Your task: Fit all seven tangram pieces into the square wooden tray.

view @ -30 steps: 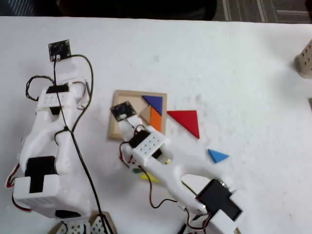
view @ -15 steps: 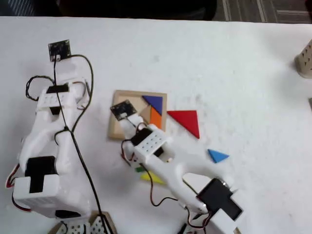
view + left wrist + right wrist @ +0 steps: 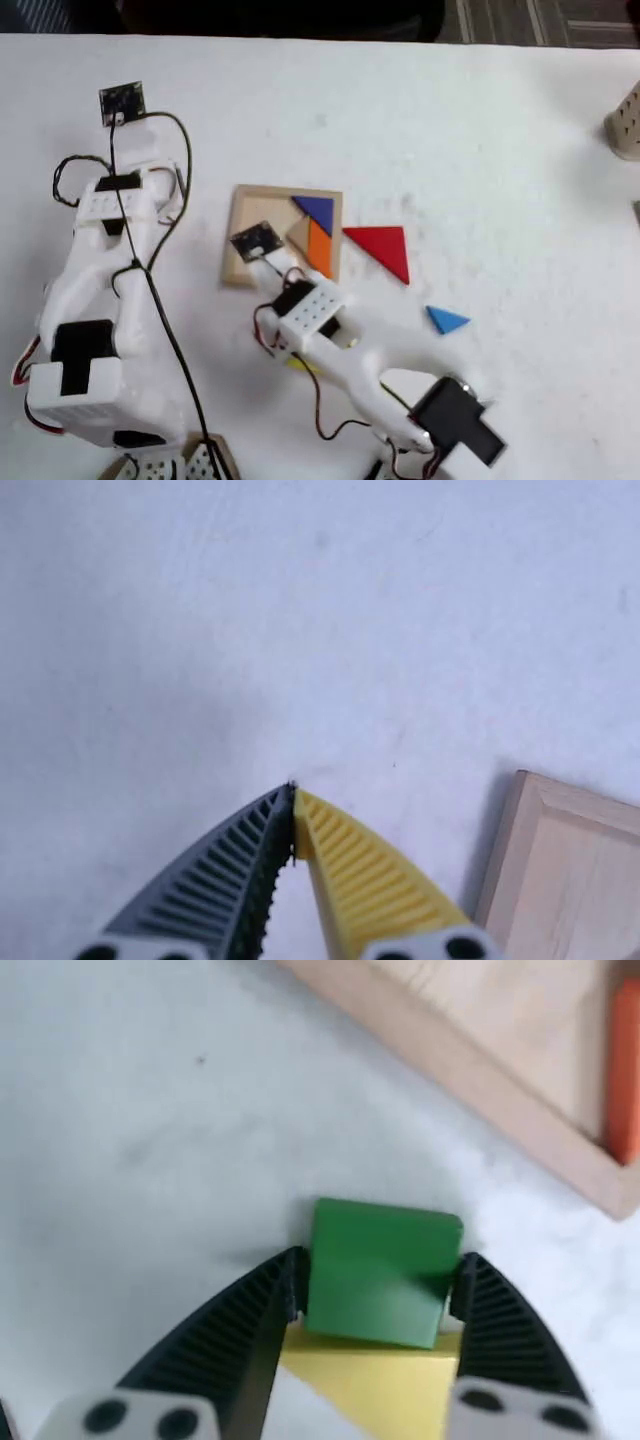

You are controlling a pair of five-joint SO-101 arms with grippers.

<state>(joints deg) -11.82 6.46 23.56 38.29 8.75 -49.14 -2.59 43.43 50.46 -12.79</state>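
1. Since a second ago, the right arm [image 3: 340, 355] has drawn back a little toward the near edge of the tabletop [image 3: 480, 130]. Its wrist has slid from over the tray [image 3: 285, 189] toward the tray's near rim.
2. Right claw [image 3: 378, 1282] is closed on the green square [image 3: 382, 1260], with one black finger pressed against each side.
3. The green square is held just above the tabletop just outside the tray's rim and is partly over a yellow piece [image 3: 365, 1380].
4. Left claw [image 3: 292, 792] has its fingers pressed together with nothing between them. It is over bare tabletop beside a corner of the tray.
5. A purple triangle [image 3: 316, 211] and an orange piece [image 3: 319, 246] lie inside the tray on its right side.
6. A red triangle [image 3: 381, 248] lies on the tabletop just right of the tray, and a small blue triangle [image 3: 445, 319] lies farther off.
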